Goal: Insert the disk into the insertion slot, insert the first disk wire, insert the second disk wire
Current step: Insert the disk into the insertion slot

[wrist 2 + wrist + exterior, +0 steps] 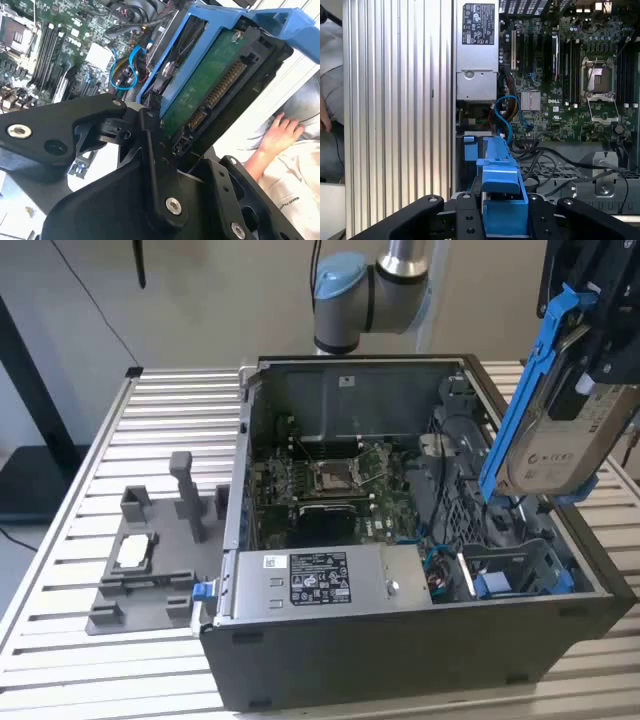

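One disk (pixel 565 445) in gripper (pixel 505 217) above open case (pixel 400 650), motherboard (pixel 345 490), power supply (pixel 320 582) inside

Counted: one disk (pixel 560 440), upper right of the exterior view; one open computer case (pixel 400 660), centre; one power-supply box (pixel 320 582), lower centre; one motherboard (pixel 290 490) with one CPU socket (pixel 332 476); one grey fixture (pixel 140 590), left; one robot arm (pixel 350 295), top; one hand (pixel 280 132) in the second wrist view.
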You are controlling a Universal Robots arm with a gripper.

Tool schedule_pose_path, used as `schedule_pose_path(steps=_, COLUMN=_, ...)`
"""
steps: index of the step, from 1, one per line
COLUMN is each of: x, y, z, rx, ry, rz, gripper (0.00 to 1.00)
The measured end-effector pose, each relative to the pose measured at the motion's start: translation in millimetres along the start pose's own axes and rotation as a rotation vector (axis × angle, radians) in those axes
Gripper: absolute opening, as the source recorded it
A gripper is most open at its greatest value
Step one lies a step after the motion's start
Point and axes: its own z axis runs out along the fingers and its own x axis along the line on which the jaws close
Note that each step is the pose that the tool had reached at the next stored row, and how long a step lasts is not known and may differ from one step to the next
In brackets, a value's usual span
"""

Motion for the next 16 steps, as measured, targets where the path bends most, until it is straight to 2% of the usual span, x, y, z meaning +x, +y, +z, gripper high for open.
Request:
schedule_pose_path(steps=12, x=0.0, y=0.0, z=0.2, rx=0.0000, ry=0.0001, rz=0.000, gripper=0.33)
schedule_pose_path(steps=16, x=0.2, y=-0.2, z=3.9, rx=0.0003, ry=0.0004, rz=0.000, gripper=0.33)
